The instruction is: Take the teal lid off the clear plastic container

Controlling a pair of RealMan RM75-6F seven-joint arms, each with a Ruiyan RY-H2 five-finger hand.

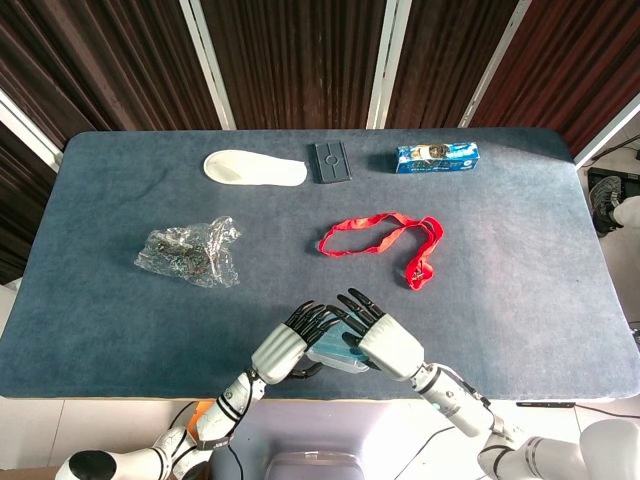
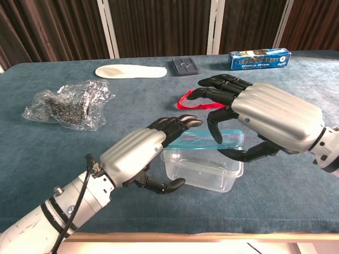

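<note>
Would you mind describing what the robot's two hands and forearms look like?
Both the left hand and the right hand have ribbed silver-grey backs and glossy black fingers. The forearms are white-and-silver tubes with dark ring bands at the wrists. A thin black cable runs along the left forearm.

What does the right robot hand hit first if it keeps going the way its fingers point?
Probably the left hand's fingers: the right robot hand, holding the lid, points its fingers left and up-table, toward them. Height above the table is unclear, so it may pass over.
</note>
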